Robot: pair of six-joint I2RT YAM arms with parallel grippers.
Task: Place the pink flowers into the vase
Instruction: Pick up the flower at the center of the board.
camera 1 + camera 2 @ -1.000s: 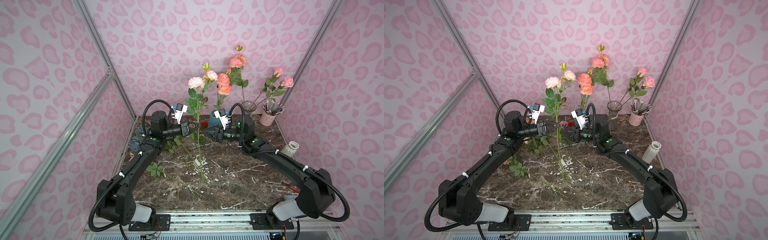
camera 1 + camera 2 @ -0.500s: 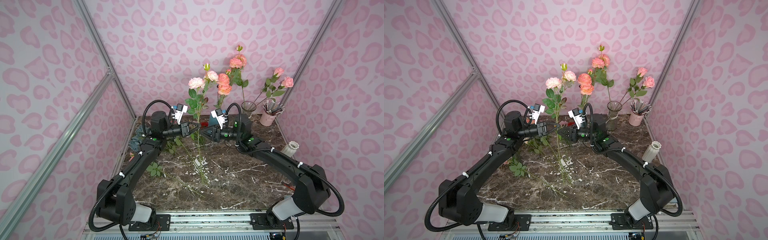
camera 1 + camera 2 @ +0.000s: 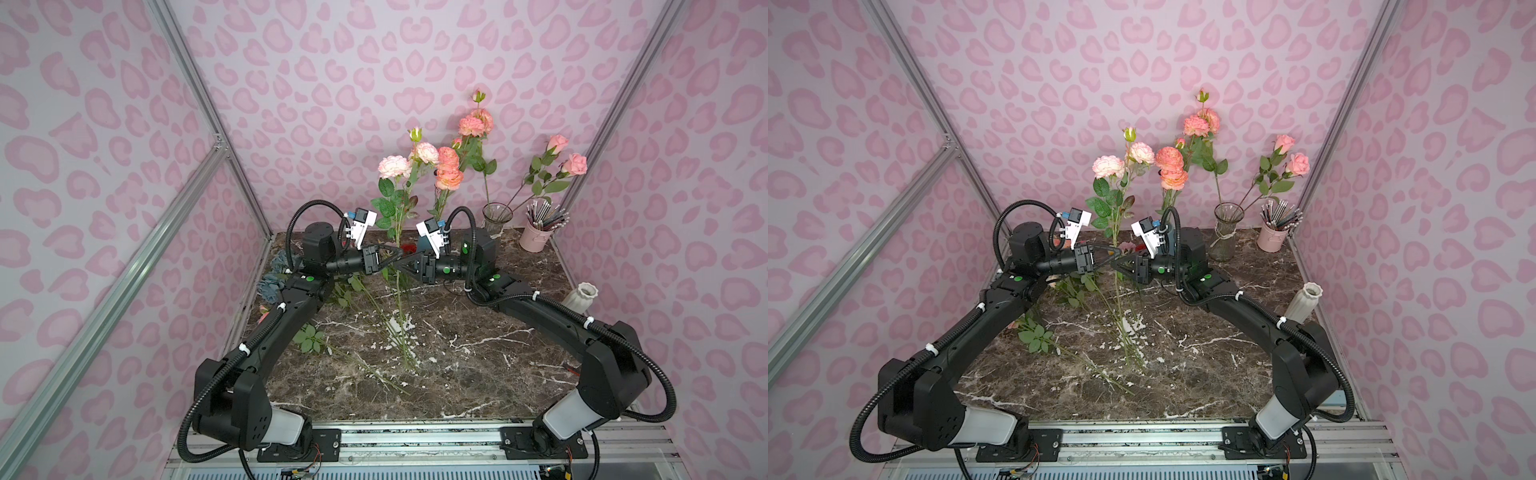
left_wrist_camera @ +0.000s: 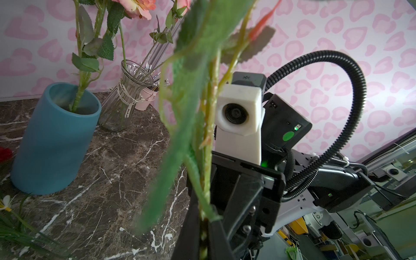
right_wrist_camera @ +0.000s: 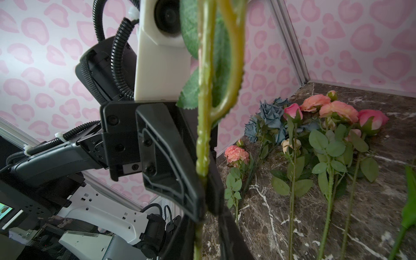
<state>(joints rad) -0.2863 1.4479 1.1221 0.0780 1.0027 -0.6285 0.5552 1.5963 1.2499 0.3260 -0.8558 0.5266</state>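
Top views both show us the left pincer clamped on the stem of the pink flowers. These stand upright in the middle of the frame, with the pale blooms high against the back wall and the foot of the stem down on the tabletop. The right pincer meets it from the opposite side, its tips just below the left one's in the frame.

In the right wrist view its fingers stand on either side of that stem with a sliver of gap on one side. It merely surrounds the stem and does not grip it yet.

Upper right of centre in both top views, a glass vase already carries rose stems. The left wrist view shows a blue vase beside it, holding one salmon stem. Loose blooms lie flat on the tabletop next to a blue bunch, at the right of the right wrist view.
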